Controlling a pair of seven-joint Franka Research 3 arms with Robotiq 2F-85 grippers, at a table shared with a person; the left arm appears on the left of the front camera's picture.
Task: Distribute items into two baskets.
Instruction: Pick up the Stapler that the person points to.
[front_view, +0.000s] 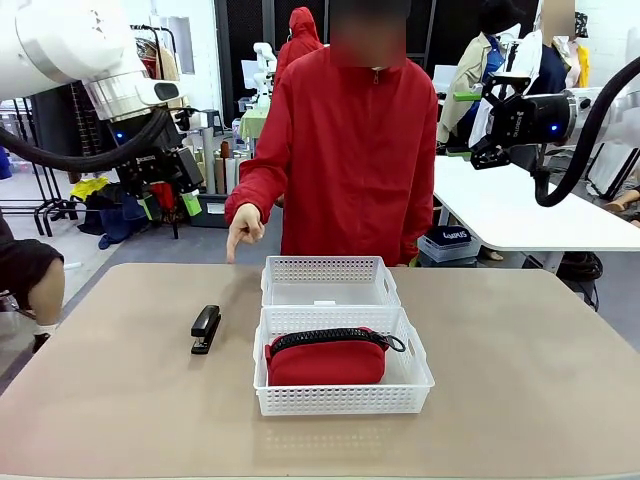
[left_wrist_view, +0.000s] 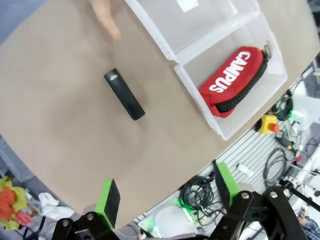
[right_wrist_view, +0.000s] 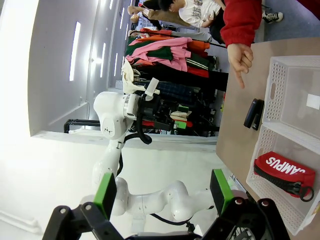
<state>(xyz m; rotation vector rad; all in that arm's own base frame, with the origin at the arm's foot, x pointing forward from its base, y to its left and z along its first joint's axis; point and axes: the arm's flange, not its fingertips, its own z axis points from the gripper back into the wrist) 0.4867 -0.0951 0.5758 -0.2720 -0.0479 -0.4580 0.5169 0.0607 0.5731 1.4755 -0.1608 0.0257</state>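
Stapler (left_wrist_view: 125, 94), ahead of the left gripper's (left_wrist_view: 167, 187) jaws: black, smooth, faint sheen. Pouch (left_wrist_view: 235, 82), ahead and right of them: red cloth, matt, white print, black toothed zipper. Filled basket (left_wrist_view: 252, 102) and second basket (left_wrist_view: 215, 25): white plastic, lattice walls, slight gloss. Table (left_wrist_view: 60, 125): tan, matt, smooth. Pads (left_wrist_view: 111, 199): green, matt.

Front cam faces person (front_view: 350, 130); wrist cams high — share baskets (front_view: 345, 398).
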